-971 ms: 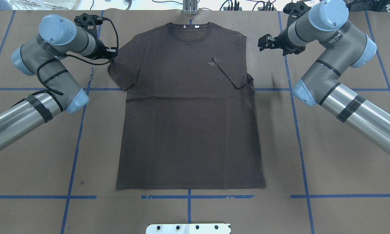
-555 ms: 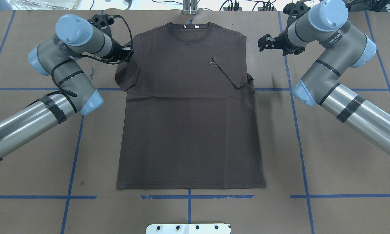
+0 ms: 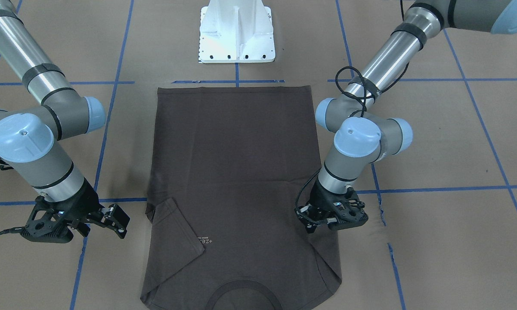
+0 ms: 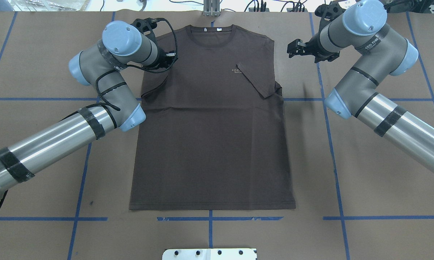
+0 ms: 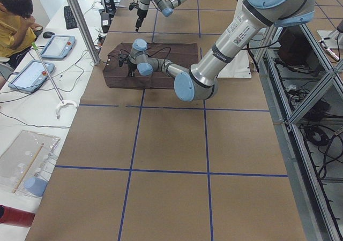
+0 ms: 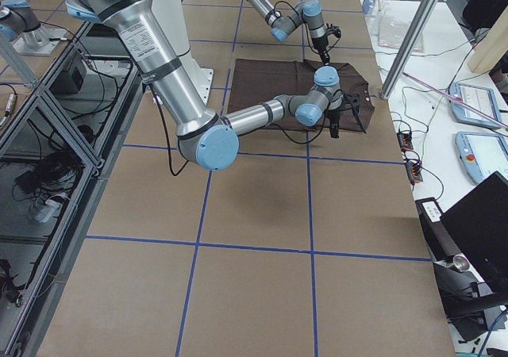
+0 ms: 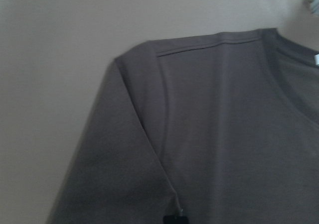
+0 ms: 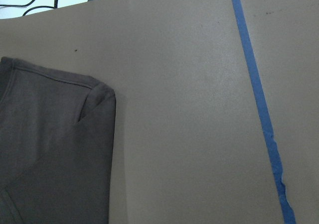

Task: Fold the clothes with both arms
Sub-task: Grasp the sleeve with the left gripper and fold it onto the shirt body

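Observation:
The dark grey-brown T-shirt [image 4: 209, 137] lies flat on the table, collar [image 4: 210, 30] away from the robot. Its sleeve [image 4: 256, 81] on the right arm's side is folded in onto the chest, beside the pale lettering [image 4: 235, 70]. My left gripper [image 4: 170, 59] is over the shirt near the other shoulder. It is shut on that sleeve's edge, which is pulled inward over the body, as the front-facing view [image 3: 308, 221] also shows. My right gripper [image 4: 291, 50] is open and empty, hovering just off the shirt's shoulder. The right wrist view shows only that shoulder [image 8: 50, 154] and bare table.
The white pedestal base [image 3: 236, 34] stands at the robot's side of the table, behind the shirt's hem. Blue tape lines [image 4: 332, 151] cross the brown table cover. An operator [image 5: 16, 16] sits at a side desk with tablets, past a metal post [image 5: 80, 21].
My left gripper has moved right, from the sleeve's outer edge to over the shirt's shoulder, drawing the sleeve inward with it. The right arm has stayed almost still.

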